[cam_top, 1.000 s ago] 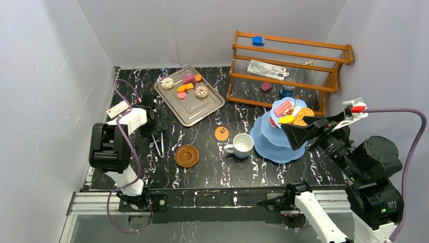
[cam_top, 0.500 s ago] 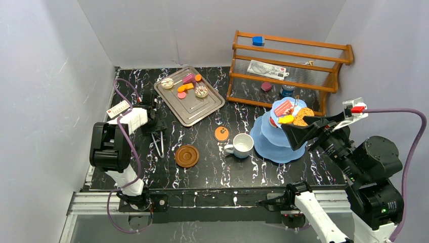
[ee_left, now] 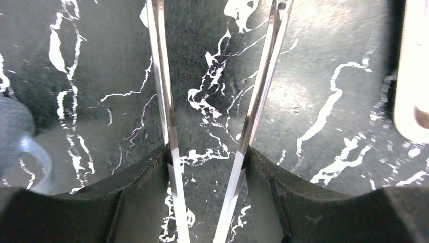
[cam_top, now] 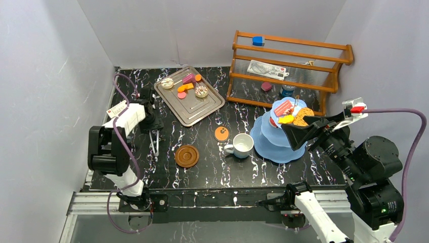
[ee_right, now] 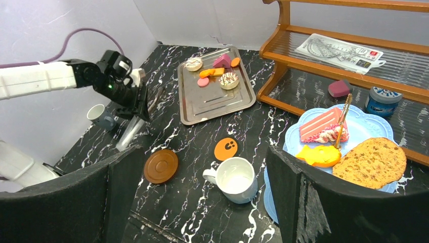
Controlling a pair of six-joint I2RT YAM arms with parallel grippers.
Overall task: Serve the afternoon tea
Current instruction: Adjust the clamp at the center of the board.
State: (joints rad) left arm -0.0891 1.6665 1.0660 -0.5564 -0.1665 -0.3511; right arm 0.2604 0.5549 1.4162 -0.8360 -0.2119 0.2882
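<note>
A: State of left gripper (ee_left: 205, 157)?
B: Partly closed, both fingers (ee_left: 141, 202) pressing the metal tongs (ee_left: 164, 101), left side of the table.
A: And right gripper (ee_right: 202, 157)?
B: Wide open, empty, beside the blue stand (cam_top: 275, 144) at right. The white mug (cam_top: 243, 145) sits just left of it.

Top view looks down from above the near edge. Left wrist sits close over the tongs (ee_left: 162, 76). Right wrist faces far-left, sharing the tray (ee_right: 207, 104).

Blue stand tier (ee_right: 365, 126), right, bearing pink cake slice (ee_right: 319, 125), yellow pastry (ee_right: 318, 155), cookie (ee_right: 372, 162); white mug (ee_right: 233, 179) just left; brown saucer (ee_right: 161, 166) farther left; silver tray (ee_right: 210, 104) with pastries (ee_right: 228, 80) beyond; left gripper (ee_right: 137, 109) at metal tongs (ee_right: 127, 135).
</note>
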